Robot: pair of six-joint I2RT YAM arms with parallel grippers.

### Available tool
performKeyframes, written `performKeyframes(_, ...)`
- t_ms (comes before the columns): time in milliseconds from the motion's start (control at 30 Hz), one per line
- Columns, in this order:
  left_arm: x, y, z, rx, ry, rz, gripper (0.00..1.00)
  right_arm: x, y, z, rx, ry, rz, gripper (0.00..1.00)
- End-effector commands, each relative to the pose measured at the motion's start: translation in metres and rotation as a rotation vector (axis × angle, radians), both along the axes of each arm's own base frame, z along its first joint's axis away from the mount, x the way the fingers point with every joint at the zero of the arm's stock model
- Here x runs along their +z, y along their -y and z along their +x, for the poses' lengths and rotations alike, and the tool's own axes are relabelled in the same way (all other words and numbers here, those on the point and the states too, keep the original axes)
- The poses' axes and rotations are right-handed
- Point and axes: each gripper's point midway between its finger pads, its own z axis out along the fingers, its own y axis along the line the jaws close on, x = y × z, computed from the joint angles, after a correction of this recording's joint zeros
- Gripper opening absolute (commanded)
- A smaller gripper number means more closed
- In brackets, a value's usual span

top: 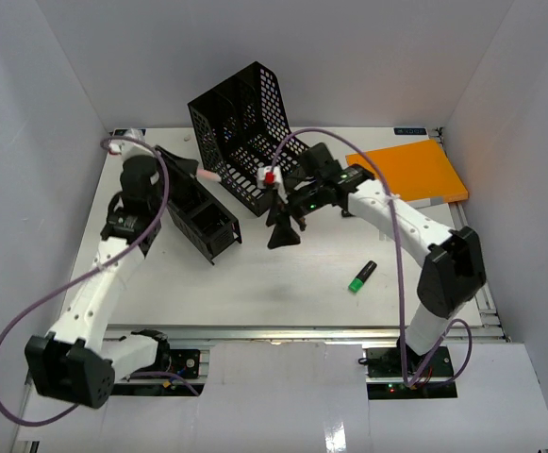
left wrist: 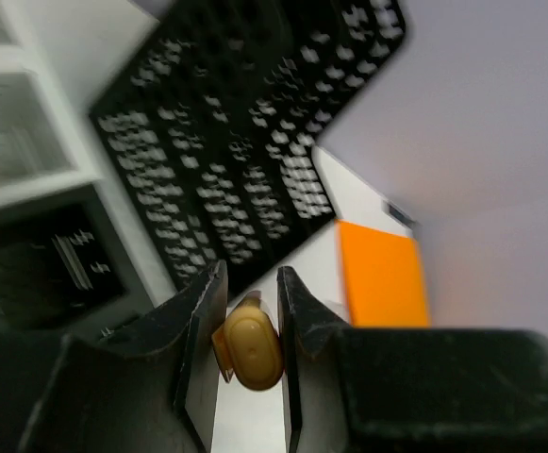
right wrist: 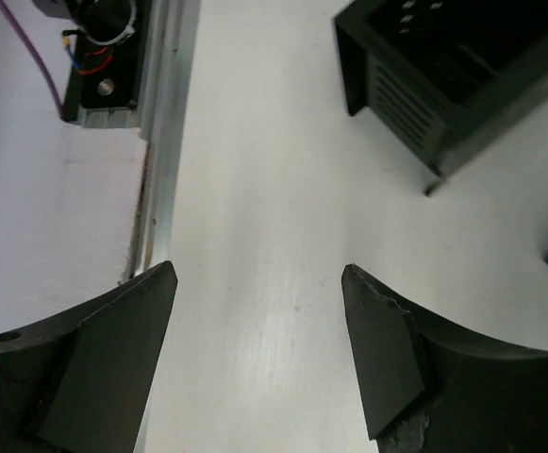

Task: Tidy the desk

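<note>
**A:** Where is the counter, and what sits on it?

**B:** The white counter (top: 283, 283) fills the overhead view, with its metal rail (top: 283, 330) at 6 o'clock. A black mesh rack (top: 245, 132) stands at 12 o'clock. A black drawer unit (top: 203, 217) is at 10, an orange pad (top: 410, 172) at 2 and a green highlighter (top: 363, 276) at 4.

**A:** And the end effectors?

**B:** The left end effector (left wrist: 251, 316) is clenched on a small, tan-ended pen-like item (left wrist: 252, 354). The right end effector (right wrist: 258, 274) is released and empty, above bare counter.

**A:** How will things handle?

**B:** The counter is rigid and fixed. The highlighter looks light, stiff and smooth, so it is likely to roll. Pinch it across mid-barrel. The pad lies flat, so its edge seems the only hold.
</note>
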Motion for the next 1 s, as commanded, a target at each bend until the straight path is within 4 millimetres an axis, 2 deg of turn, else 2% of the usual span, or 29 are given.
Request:
performKeyframes(0,0.029,-0.092,0.068,0.180,0.030,0.222,0.04,0.015,0.054,0.013,-0.070,0.061,0.068,0.77)
performKeyframes(33,0.030,-0.108,0.081,0.216,0.021,0.243,0.04,0.012,0.062,0.014,-0.085,0.070,0.067,0.77)
performKeyframes(100,0.017,-0.138,0.107,0.276,-0.026,0.289,0.04,0.010,0.077,0.012,-0.108,0.101,0.071,0.77)
performKeyframes(300,-0.003,-0.187,0.151,0.350,-0.082,0.367,0.05,-0.008,0.107,0.017,-0.165,0.090,0.081,0.77)
performKeyframes(467,-0.019,-0.197,0.176,0.339,-0.108,0.399,0.05,-0.025,0.119,0.018,-0.189,0.036,0.082,0.77)
performKeyframes(533,-0.023,-0.197,0.184,0.329,-0.111,0.404,0.05,-0.026,0.124,0.021,-0.204,0.027,0.087,0.77)
performKeyframes(667,-0.045,-0.195,0.193,0.306,-0.144,0.394,0.08,-0.027,0.129,0.024,-0.221,0.027,0.086,0.77)
performKeyframes(733,-0.054,-0.194,0.196,0.298,-0.159,0.389,0.13,-0.029,0.131,0.025,-0.230,0.032,0.076,0.77)
performKeyframes(833,-0.062,-0.190,0.198,0.278,-0.174,0.380,0.40,-0.037,0.138,0.032,-0.281,0.051,0.018,0.77)
performKeyframes(900,-0.063,-0.187,0.195,0.262,-0.177,0.377,0.58,-0.051,0.152,0.046,-0.370,0.088,-0.087,0.78)
performKeyframes(967,-0.063,-0.184,0.192,0.242,-0.176,0.380,0.71,-0.059,0.162,0.046,-0.395,0.108,-0.150,0.78)
